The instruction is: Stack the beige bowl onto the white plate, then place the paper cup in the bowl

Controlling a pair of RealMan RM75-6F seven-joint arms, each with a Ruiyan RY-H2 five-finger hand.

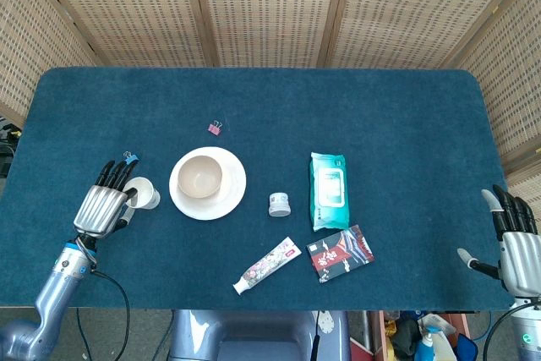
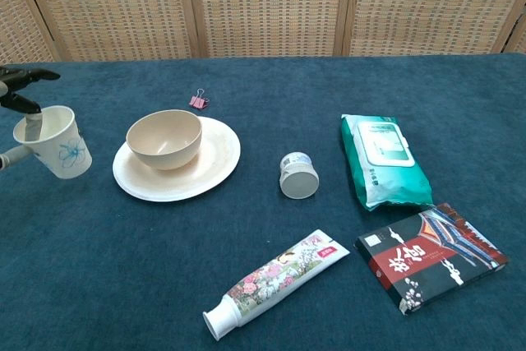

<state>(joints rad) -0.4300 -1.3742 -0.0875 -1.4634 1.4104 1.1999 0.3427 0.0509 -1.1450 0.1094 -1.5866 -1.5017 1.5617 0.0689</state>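
Tilting mouth-up toward the left robot hand: paper cup.

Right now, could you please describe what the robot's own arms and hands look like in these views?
Both hands have ribbed silver metal backs and black fingers; the thumbs are black with light grey tips. The left hand sits on a metallic blue-grey arm with a blue ring at the wrist, and a thin black cable loops beside it. The right hand looks the same; only its silver wrist shows.

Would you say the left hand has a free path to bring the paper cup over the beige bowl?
Probably yes: the left hand holds the paper cup tilted, just beside the beige bowl, with nothing between them.
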